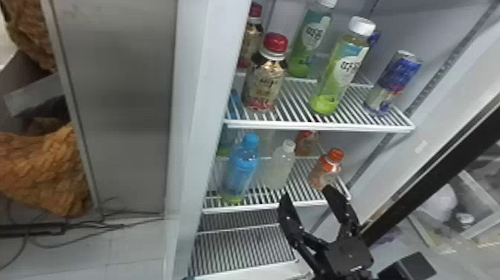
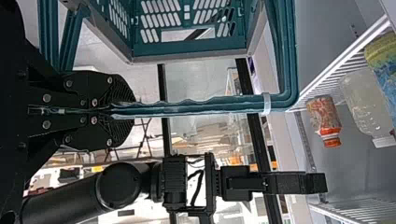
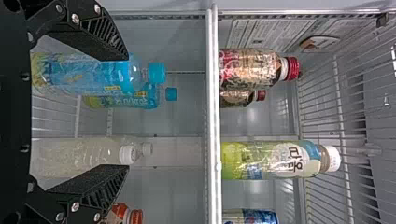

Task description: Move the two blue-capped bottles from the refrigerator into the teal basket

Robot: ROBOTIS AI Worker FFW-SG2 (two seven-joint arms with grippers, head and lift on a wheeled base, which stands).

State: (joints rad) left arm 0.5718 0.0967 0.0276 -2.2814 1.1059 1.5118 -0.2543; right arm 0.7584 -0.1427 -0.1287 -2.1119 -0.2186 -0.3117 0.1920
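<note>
I use the front blue-capped bottle (image 1: 242,173) as my landmark; it stands upright on a wire shelf inside the refrigerator (image 1: 208,74). On my left side, my left hand (image 2: 126,111) is closed on the handle (image 2: 201,106) of the teal basket (image 2: 187,52), which is outside the refrigerator, apart from this landmark bottle. In the head view, an orange fluffy cover (image 1: 41,167) lies far to the left of the landmark. The second blue-capped bottle (image 3: 148,95) stands just behind the landmark, on the same shelf. Directly to the right of the landmark I see a clear bottle with white cap (image 1: 281,167). My right hand (image 1: 307,193) is also to the right of the landmark, with its two fingers spread wide and nothing between them that I can call gripped. Its wrist view shows one finger overlapping the landmark, but I cannot tell if they touch. Farther right of the landmark stands an orange-capped bottle (image 1: 327,167), and higher to the right is a blue can (image 1: 396,82).
</note>
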